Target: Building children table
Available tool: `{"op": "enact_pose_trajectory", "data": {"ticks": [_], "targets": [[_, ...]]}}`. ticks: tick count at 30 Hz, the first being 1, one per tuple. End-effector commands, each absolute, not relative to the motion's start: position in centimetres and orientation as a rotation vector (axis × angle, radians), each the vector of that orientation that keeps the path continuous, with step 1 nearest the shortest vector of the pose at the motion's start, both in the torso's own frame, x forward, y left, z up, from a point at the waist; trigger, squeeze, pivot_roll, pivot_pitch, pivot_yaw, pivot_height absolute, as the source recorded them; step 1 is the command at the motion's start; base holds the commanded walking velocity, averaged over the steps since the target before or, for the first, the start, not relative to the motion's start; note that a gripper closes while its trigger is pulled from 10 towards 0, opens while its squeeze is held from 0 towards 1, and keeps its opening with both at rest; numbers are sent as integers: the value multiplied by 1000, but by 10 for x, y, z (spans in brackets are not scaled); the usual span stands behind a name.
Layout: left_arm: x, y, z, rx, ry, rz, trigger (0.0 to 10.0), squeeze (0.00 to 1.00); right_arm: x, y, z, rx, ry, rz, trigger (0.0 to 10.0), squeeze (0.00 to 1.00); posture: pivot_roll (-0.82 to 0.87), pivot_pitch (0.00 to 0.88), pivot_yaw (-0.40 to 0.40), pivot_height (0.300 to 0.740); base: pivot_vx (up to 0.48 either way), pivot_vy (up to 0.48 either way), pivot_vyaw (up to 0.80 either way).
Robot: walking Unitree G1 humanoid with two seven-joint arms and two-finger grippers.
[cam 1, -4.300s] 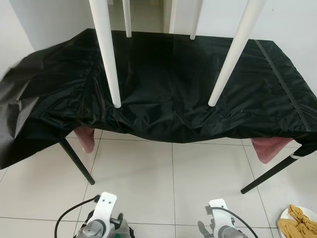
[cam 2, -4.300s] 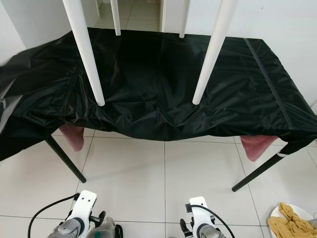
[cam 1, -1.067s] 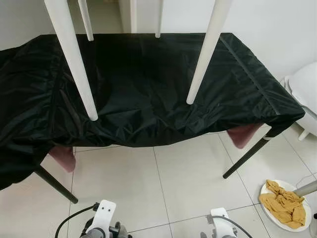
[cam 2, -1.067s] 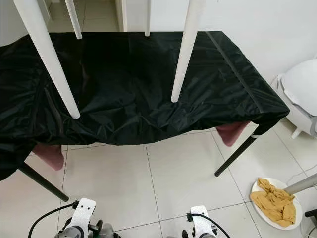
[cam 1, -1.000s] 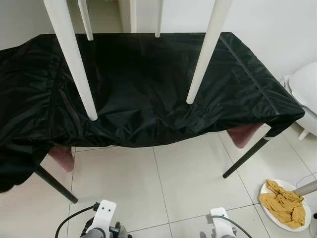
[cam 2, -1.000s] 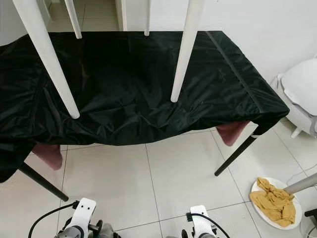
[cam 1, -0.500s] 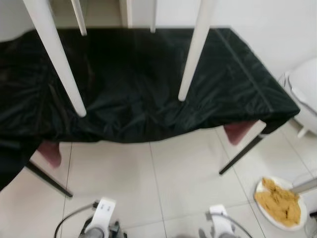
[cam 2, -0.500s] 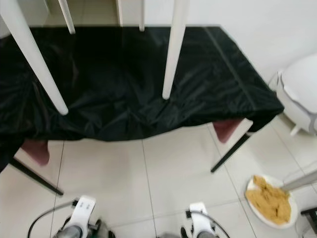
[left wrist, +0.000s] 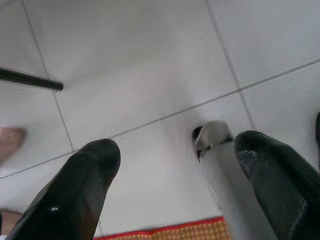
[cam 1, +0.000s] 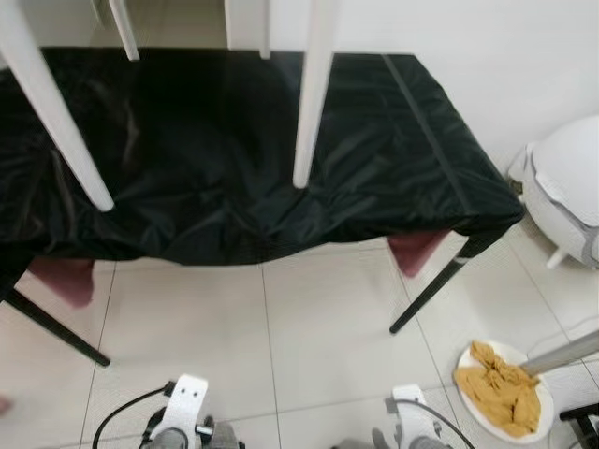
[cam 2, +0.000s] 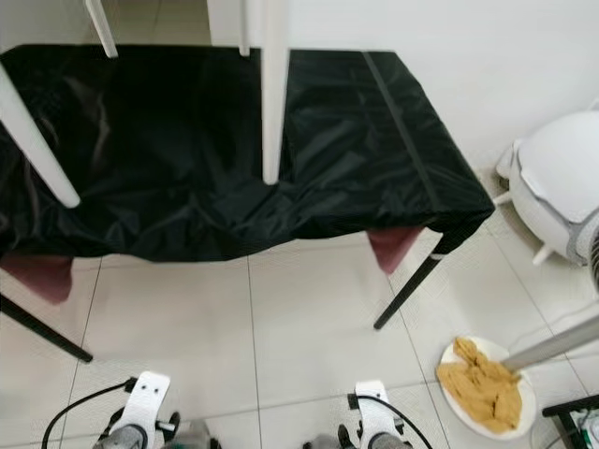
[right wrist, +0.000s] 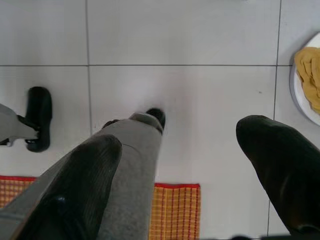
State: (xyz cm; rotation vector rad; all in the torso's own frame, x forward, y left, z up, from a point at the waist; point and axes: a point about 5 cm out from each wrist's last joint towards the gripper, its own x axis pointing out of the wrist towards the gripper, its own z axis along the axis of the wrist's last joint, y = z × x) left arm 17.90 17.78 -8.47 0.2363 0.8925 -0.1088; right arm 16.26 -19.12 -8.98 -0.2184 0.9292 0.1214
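A white children's table stands upright on a larger table draped in black cloth [cam 1: 225, 178]. Its white legs point down; the near right leg [cam 1: 312, 94] and near left leg [cam 1: 51, 122] rise out of the top of the picture. Both arms hang low at the bottom of the eye views, left wrist [cam 1: 184, 412] and right wrist [cam 1: 408, 426], well short of the table. My left gripper [left wrist: 177, 152] is open over bare floor tiles. My right gripper [right wrist: 177, 142] is open too, above the floor.
A white plate [cam 1: 538, 426] with a crumpled yellow cloth [cam 1: 496, 388] sits on the floor at right, beside a white rounded appliance [cam 1: 562, 192]. Slanted black table legs [cam 1: 426, 295] reach the tiles. A red-orange mat [right wrist: 175, 205] lies under my grey legs [right wrist: 132, 165].
The whole picture has slid left as the camera turned right, bringing the white appliance and the plate further in. Neither arm has moved relative to my body.
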Motion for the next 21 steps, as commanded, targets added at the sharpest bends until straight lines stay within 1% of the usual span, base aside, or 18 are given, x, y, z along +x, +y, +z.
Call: {"op": "enact_pose_trajectory", "data": {"ticks": [1,11,21], "targets": [[172,172,-89,229,919,-120,10000,0,154,-198,-93,-231,966,113,10000,0,98,38,-29,740,0,-326,0],[170,172,-90,243,925,-127,10000,0,156,-199,-92,-239,961,119,10000,0,94,34,-35,740,0,-310,0],[173,172,-89,225,918,-112,10000,0,155,-202,-91,-248,955,121,10000,0,88,29,-45,740,0,0,0]]}}
